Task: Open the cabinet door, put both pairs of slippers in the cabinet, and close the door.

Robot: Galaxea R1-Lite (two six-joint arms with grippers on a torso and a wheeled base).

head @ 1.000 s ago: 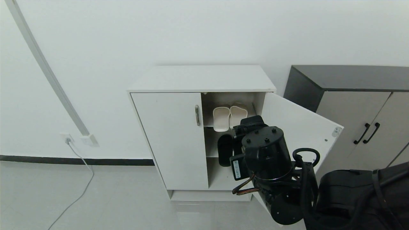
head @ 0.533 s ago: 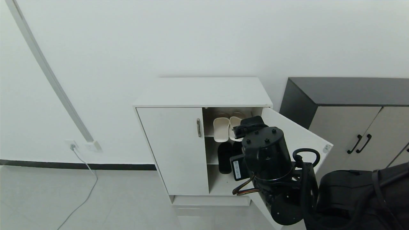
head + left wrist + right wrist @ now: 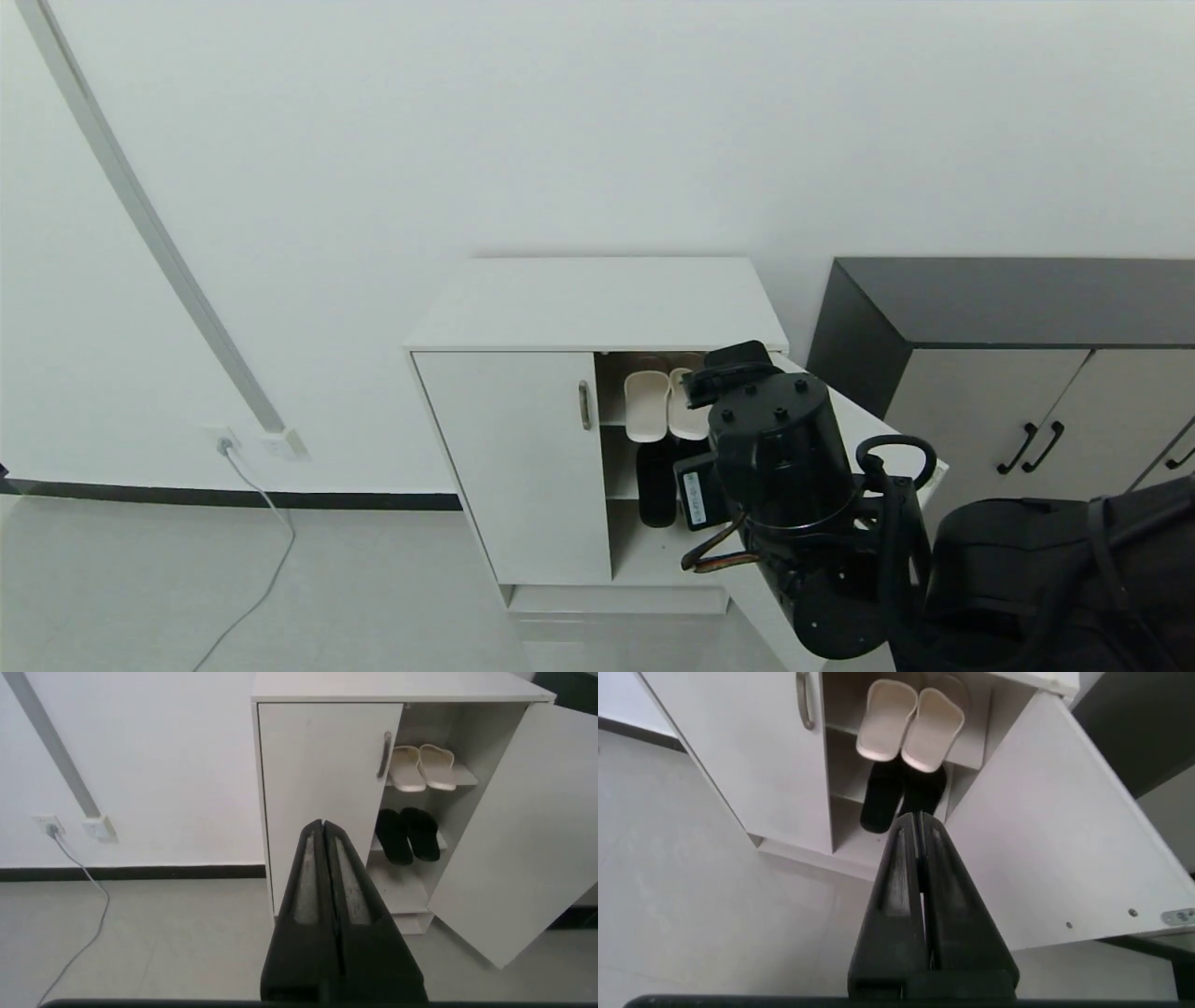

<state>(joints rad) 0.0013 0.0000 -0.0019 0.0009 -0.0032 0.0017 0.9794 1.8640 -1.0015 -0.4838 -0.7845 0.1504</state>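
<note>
Right gripper point(image 3: 921, 821) and left gripper point(image 3: 322, 826) are each pressed together, empty (nothing pinched). Beyond, at the head view's centre, beige slippers point(image 3: 665, 406) and black slippers point(image 3: 656, 485) sit on cabinet point(image 3: 597, 299) shelves. Only the open door point(image 3: 1055, 831), centre-right, remains to close.

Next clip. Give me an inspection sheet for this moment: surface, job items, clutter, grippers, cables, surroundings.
Surface: grey tiled floor, glossy.
Job's things: white cabinet with its right door open and its left door shut; cream slippers side by side on the upper shelf; black slippers side by side on the shelf below.
Clutter: nothing seen.
Grippers: left gripper shut and holding nothing, facing the cabinet; right gripper shut and holding nothing, near the open side.
Cables: grey cable runs from the wall socket across the floor.
Surroundings: white wall; dark cabinet on the right, doors shut.
</note>
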